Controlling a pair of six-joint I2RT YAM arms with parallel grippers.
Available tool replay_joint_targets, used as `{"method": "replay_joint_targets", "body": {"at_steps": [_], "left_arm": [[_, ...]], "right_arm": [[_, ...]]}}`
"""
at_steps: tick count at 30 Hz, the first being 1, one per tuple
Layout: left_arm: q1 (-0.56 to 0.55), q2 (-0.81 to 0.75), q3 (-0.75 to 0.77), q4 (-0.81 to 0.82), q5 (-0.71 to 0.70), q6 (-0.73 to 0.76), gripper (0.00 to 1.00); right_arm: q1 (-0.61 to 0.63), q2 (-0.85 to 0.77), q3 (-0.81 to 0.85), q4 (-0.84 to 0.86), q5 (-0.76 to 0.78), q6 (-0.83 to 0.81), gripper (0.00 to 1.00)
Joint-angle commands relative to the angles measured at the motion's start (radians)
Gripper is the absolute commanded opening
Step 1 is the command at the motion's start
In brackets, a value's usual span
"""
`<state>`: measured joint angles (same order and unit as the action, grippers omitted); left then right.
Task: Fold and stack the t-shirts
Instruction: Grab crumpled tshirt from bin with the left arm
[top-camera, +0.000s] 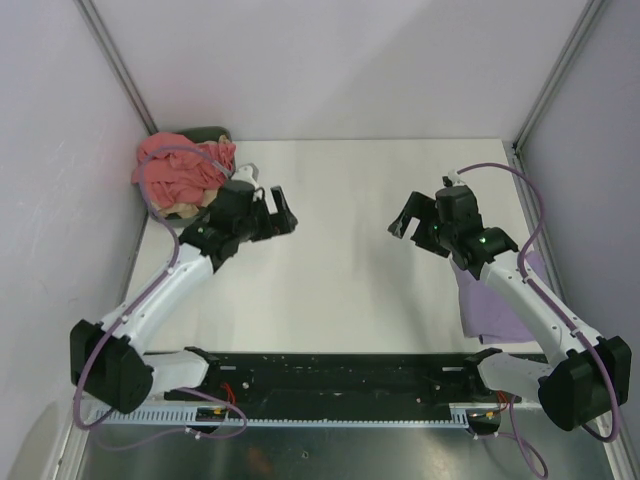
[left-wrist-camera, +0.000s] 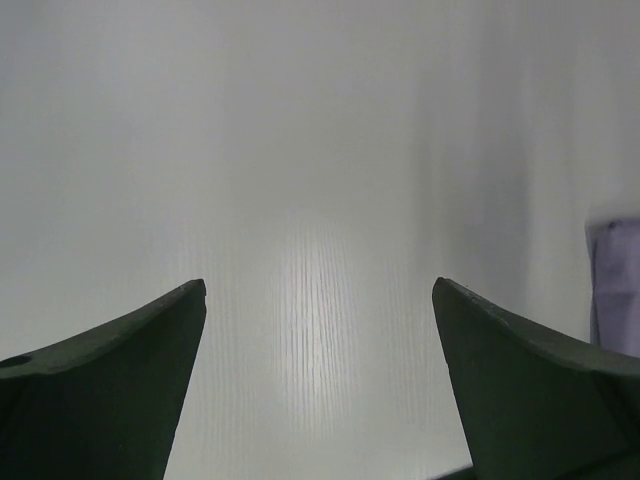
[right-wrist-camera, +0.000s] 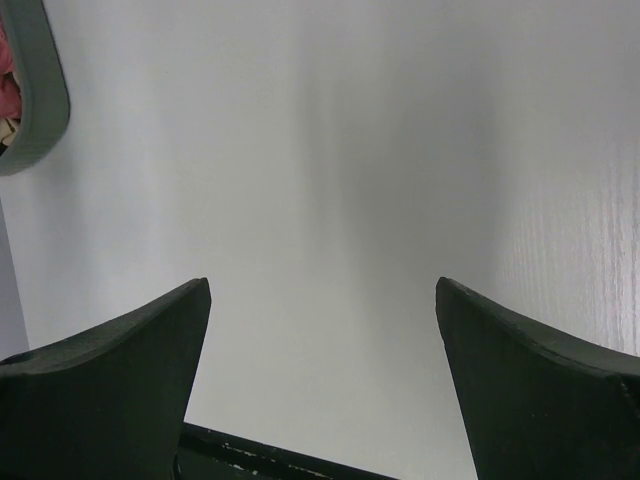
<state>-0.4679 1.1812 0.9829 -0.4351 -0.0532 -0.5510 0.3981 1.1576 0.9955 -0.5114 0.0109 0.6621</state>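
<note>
Three soft cotton t-shirts are in view, one salmon-red t-shirt, one pale lavender t-shirt and one tan-beige t-shirt, plus one dark green oval bin, one white table and two black two-finger grippers, the left gripper and the right gripper.

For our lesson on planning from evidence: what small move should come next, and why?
Probably swing the left tool to the salmon-red t-shirt heaped in the bin: it and the right tool hang open and empty over the table, and that unfolded shirt lies nearest it.
</note>
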Motion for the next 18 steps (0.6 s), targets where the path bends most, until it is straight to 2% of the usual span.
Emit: {"method": "replay_joint_targets", "body": {"at_steps": [1,10,18], "left_arm": [[0.106,0.118,0.162,0.03,-0.028,-0.039,0.99],[0.355,0.438,0.464,0.03,-0.113,-0.037,0.99],[0.547,0.662,0.645,0.055,-0.162,-0.091,0.99]], "right_arm": [[0.005,0.0,0.034,-0.012,0.009,0.004,0.99],[0.005,-0.022,0.033,-0.056,0.0,-0.006,0.99],[0.005,-0.031,0.033,-0.071,-0.034,-0.035,0.99]]}}
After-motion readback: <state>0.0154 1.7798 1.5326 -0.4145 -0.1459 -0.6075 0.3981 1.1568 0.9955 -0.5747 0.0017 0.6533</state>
